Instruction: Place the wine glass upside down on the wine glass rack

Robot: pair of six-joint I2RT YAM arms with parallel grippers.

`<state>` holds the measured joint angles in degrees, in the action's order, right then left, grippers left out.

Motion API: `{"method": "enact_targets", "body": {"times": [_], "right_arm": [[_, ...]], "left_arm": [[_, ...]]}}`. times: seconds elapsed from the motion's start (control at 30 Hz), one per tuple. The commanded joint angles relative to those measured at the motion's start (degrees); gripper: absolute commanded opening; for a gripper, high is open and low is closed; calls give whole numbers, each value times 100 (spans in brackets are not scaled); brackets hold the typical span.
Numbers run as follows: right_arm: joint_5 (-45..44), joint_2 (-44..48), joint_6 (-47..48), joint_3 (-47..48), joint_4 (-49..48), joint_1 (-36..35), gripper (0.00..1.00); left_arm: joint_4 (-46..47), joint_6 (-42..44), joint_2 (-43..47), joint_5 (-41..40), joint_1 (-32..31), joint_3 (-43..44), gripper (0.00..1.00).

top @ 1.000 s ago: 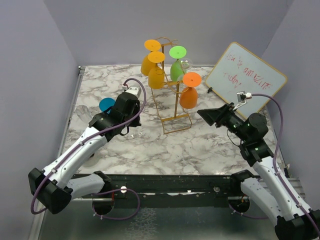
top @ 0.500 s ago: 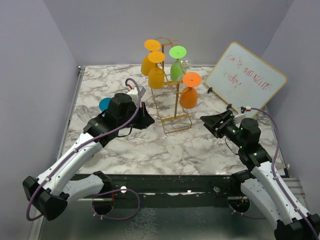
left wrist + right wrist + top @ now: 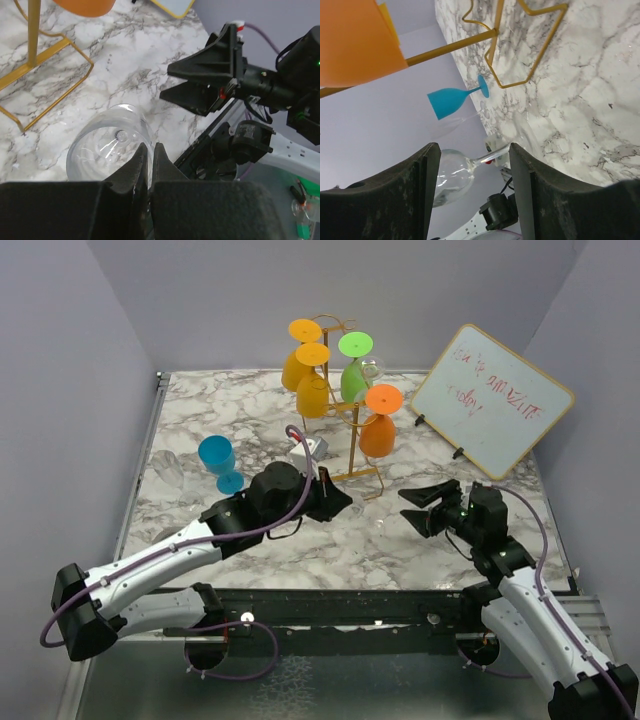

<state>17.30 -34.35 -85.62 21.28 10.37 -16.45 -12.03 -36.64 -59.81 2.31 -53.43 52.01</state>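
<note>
My left gripper [image 3: 340, 505] is shut on the rim of a clear wine glass [image 3: 102, 145] and holds it on its side, high over the marble table in front of the wine glass rack [image 3: 350, 440]. The left wrist view looks into the glass's bowl, with the jaws [image 3: 149, 147] pinching its wall. My right gripper [image 3: 412, 508] is open and empty, just right of the left gripper and facing it. In the right wrist view the clear glass [image 3: 455, 175] shows between my spread fingers [image 3: 472, 146]. The golden wire rack holds several orange and green glasses upside down.
A blue wine glass [image 3: 218, 460] stands upright on the table to the left, with a clear glass [image 3: 170, 472] beside it. A whiteboard [image 3: 490, 400] leans at the back right. The rack's wire base [image 3: 55, 65] lies just behind the held glass.
My left arm has swung right and forward with the clear glass, uncovering the blue glass. My right gripper has dropped lower and moved nearer, towards the left gripper.
</note>
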Motion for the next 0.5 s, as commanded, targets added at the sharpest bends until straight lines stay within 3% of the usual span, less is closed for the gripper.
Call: {"method": "enact_targets", "body": {"times": [0.0, 0.2, 0.47], "right_arm": [[311, 72, -495, -197, -143, -16, 62], [324, 112, -531, -232, -234, -16, 59], [453, -120, -640, -183, -464, -16, 57]], "left_arm": [[1507, 144, 45, -1328, -421, -321, 0], [2623, 402, 77, -1814, -630, -794, 0], [3124, 674, -411, -1821, -908, -676, 0]]}}
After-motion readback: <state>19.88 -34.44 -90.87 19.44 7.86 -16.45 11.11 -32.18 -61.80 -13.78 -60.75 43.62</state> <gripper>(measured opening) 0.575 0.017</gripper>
